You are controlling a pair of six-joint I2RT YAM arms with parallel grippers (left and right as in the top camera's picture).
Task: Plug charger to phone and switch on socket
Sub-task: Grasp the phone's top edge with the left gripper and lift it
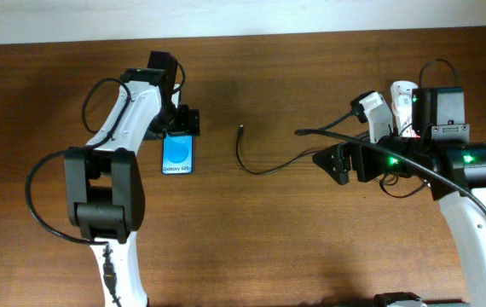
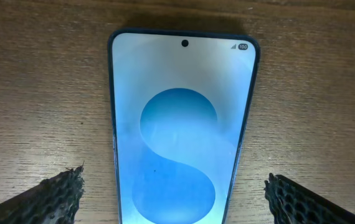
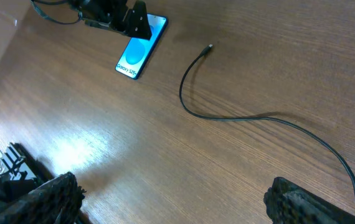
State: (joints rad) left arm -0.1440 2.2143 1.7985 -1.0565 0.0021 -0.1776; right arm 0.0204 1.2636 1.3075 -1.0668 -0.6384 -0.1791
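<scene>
The phone (image 1: pixel 180 156) lies flat on the wooden table, light blue screen up. It fills the middle of the left wrist view (image 2: pixel 180 124). My left gripper (image 1: pixel 181 126) is open and hangs over the phone's middle; its fingers (image 2: pixel 174 199) straddle the phone without touching it. The charger (image 1: pixel 260 170) is a thin black cable with its connector tip (image 1: pixel 240 130) lying free to the right of the phone. It curves right and runs under my right arm. My right gripper (image 1: pixel 337 162) is open and empty above the cable (image 3: pixel 227 117). The white socket (image 1: pixel 399 95) is partly hidden behind my right arm.
The right wrist view shows the phone (image 3: pixel 137 53), the cable tip (image 3: pixel 210 46), my right fingers (image 3: pixel 177 202) over bare wood, and the table's left edge with wires (image 3: pixel 3 162). Thick black robot cables (image 1: pixel 43 200) loop beside each arm.
</scene>
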